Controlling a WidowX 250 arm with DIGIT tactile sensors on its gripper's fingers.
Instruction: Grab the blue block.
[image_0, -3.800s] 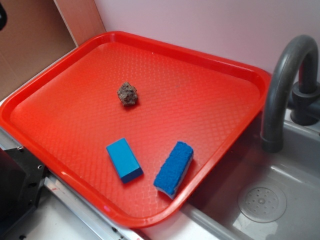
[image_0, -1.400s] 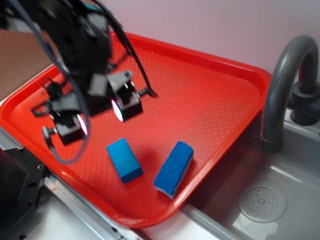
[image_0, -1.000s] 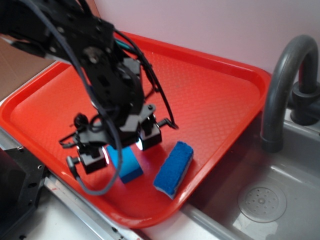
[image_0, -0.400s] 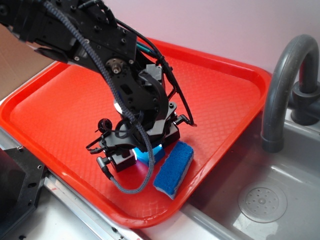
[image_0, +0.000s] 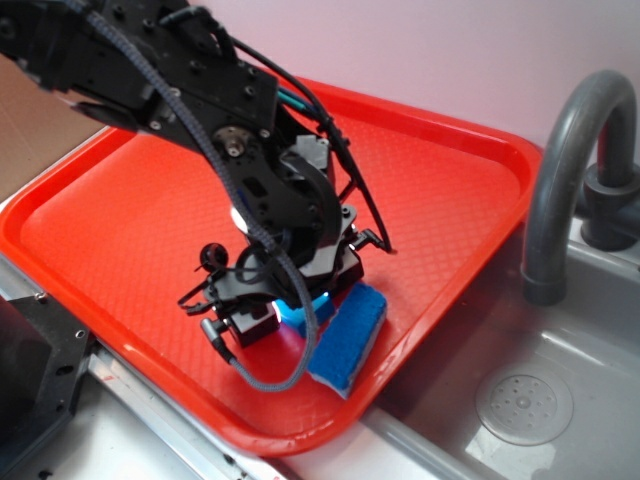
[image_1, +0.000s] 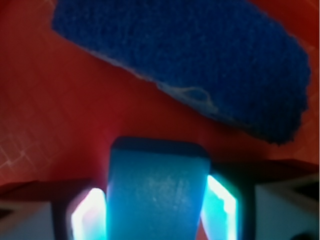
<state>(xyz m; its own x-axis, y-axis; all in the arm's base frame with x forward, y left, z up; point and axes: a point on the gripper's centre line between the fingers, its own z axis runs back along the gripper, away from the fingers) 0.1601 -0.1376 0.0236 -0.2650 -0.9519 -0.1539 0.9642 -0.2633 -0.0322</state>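
The blue block (image_0: 301, 312) lies on the red tray (image_0: 450, 200), near its front edge, and only a small cyan patch of it shows under the black arm. My gripper (image_0: 292, 318) is down over it. In the wrist view the smooth block (image_1: 157, 195) fills the gap between my two lit fingers (image_1: 90, 215), which press against both of its long sides. The gripper (image_1: 157, 212) is shut on it. The block rests on the tray (image_1: 50, 125).
A darker blue rough sponge (image_0: 350, 335) with a pale underside lies just right of the block, close to my right finger; in the wrist view the sponge (image_1: 190, 60) lies ahead. A grey faucet (image_0: 565, 170) and sink (image_0: 530, 400) stand to the right of the tray.
The arm came in from the upper left and dropped over the blue block. The fingers now stand on both sides of it and have closed onto it. The sponge has not moved.
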